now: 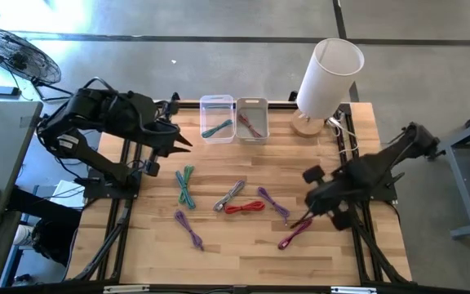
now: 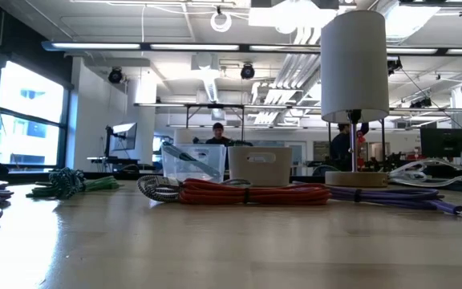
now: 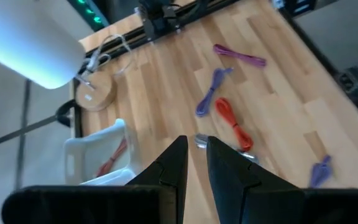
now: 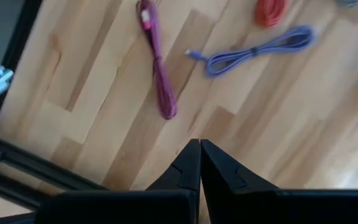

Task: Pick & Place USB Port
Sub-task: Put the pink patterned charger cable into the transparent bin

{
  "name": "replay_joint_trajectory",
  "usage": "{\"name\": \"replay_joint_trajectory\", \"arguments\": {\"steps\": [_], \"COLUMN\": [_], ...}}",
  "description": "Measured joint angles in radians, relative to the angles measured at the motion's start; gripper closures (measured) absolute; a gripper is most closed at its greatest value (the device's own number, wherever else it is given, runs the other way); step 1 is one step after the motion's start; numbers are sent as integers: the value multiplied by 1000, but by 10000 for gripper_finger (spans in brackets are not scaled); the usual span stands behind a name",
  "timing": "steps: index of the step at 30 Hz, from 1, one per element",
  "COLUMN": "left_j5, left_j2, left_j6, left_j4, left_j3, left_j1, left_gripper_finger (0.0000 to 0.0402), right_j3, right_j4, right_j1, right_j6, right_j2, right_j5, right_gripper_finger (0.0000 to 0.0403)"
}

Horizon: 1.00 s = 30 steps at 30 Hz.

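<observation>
Right gripper (image 4: 199, 144) fully closed, empty, above the counter (image 1: 243, 253) near its right edge; the magenta braided USB cable (image 4: 156, 65) lies on the wood just beside it. Left gripper (image 3: 195, 149) narrowly open, empty, over the far left, near the clear plastic bin (image 1: 217, 118) and white plastic bin (image 1: 252, 119). No readable writing.

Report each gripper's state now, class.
Left gripper: slightly parted, holding nothing, high over the table, to the left of the clear plastic bin.
Right gripper: shut, empty.
</observation>
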Motion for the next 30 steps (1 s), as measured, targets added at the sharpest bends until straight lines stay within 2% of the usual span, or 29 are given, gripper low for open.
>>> {"name": "replay_joint_trajectory", "arguments": {"steps": [5,7,13,18,22,30], "left_j5": [95,136,177,150,95,57], "left_j2": [-2,-8,-8,-10,-9,-9], "left_j6": [-3,-5,-61,-60,-58,-65], "left_j4": [-1,-14,-92,-105,-105,-93], "left_j3": [0,0,0,0,0,0], "left_j1": [0,0,-12,-68,-105,-127], "left_gripper_finger": [344,344,344,344,344,344], "right_j3": [0,0,0,0,0,0], "right_j4": [9,43,169,205,203,233], "right_j1": [25,30,32,33,53,88], "right_j6": [48,95,132,133,132,89], "right_j2": [130,179,282,321,327,353], "right_j5": [-7,47,80,26,-39,-49], "right_gripper_finger": [402,398,347,286,255,251]}}
